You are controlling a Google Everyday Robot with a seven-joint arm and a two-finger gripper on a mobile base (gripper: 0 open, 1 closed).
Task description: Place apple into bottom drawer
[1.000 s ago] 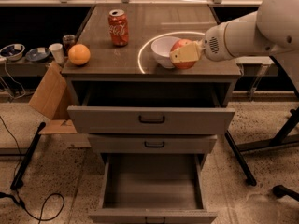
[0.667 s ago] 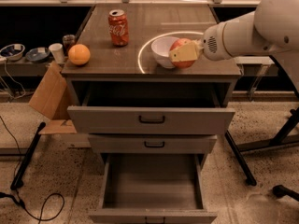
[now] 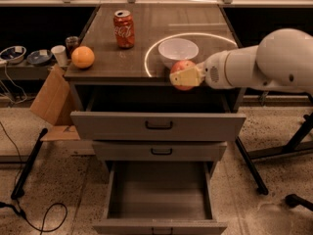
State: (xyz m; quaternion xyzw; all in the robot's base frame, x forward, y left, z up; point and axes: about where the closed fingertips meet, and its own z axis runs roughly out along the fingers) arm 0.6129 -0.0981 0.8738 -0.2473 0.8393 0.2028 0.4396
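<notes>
Over top drawer, gripper (with apple).

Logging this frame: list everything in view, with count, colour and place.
apple: one, red-pink, held just past the cabinet top's front edge
bowl: one, white, on the top behind the apple
soda can: one, red, upright, top's rear left
orange: one, orange, top's left edge
bottom drawer: one, grey, pulled open
upper drawers: two, grey, topmost pulled out farther
cardboard box: one, brown, left of cabinet
gripper: one, cream, shut on the apple
arm: one, white, reaching in from the right
</notes>
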